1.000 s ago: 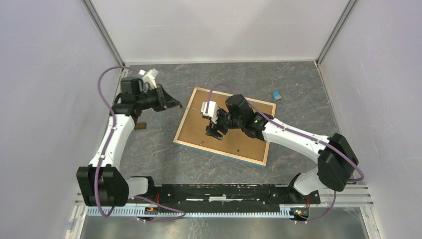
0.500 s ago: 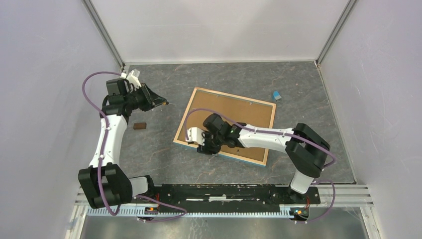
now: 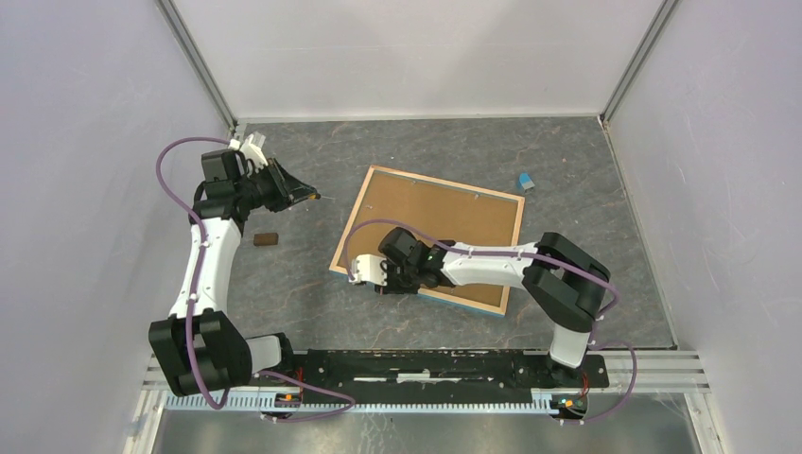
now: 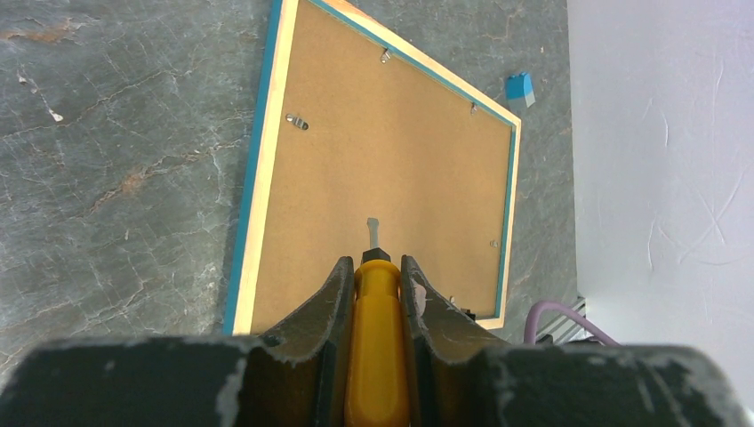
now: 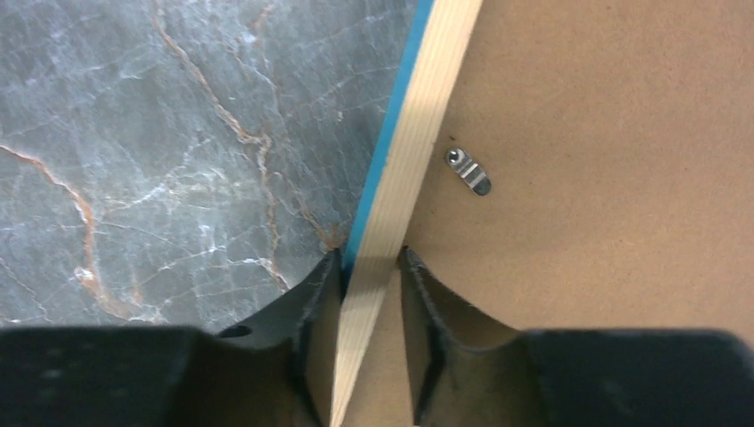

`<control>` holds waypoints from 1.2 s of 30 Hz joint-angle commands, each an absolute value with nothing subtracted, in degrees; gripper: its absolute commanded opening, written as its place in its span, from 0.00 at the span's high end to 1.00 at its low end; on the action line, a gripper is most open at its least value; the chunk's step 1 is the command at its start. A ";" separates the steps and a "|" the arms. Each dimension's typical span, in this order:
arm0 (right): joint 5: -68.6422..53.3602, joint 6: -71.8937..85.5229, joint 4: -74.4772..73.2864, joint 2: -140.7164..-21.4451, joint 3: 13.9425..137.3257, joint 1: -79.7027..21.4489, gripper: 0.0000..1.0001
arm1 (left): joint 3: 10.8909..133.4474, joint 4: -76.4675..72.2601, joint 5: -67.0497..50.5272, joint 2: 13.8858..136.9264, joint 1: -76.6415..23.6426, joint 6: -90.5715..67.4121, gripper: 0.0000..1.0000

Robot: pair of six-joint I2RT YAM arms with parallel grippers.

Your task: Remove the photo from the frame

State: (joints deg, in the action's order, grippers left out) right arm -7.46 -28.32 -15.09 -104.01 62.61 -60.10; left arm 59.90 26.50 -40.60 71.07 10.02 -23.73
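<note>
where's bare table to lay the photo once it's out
Free: strip between frame and back wall; table right of frame, nearer than the blue piece. Crowded: left, by left gripper and brown block; near edge, by right gripper.

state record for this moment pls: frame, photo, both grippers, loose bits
frame: face down on table, fibreboard back up, metal tab showing
photo: not visible
left gripper: shut on yellow-handled screwdriver, left of the frame, not touching it
right gripper: fingers astride the frame's near-left edge, closing on it
loose items: small blue piece beyond the far right corner; small brown block left of the frame
</note>
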 commanded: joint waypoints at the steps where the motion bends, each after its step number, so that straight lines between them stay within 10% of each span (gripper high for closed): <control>1: -6.28 -30.76 -15.47 -105.33 61.79 -62.98 0.74 | 61.48 25.75 -41.82 71.24 10.49 -25.14 0.98; 7: -6.59 -35.08 -16.49 -105.52 61.26 -65.90 1.00 | 61.47 26.10 -41.82 71.20 10.55 -24.69 0.98; 30: 4.05 -62.27 -18.16 -93.48 49.98 -68.27 1.00 | 61.62 26.19 -41.97 71.96 10.58 -24.26 0.98; 34: 5.68 -64.78 -17.39 -90.57 48.98 -63.78 0.93 | 61.57 26.32 -41.84 72.16 10.54 -23.74 0.98; 36: 5.99 -65.05 -16.60 -88.79 48.55 -60.99 0.73 | 61.68 26.49 -41.79 72.32 10.54 -23.57 0.98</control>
State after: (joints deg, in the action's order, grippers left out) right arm 0.43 -58.02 -18.06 -92.49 49.43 -65.52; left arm 59.90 26.96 -40.64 71.72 10.26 -23.70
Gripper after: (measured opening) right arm 0.143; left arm 0.259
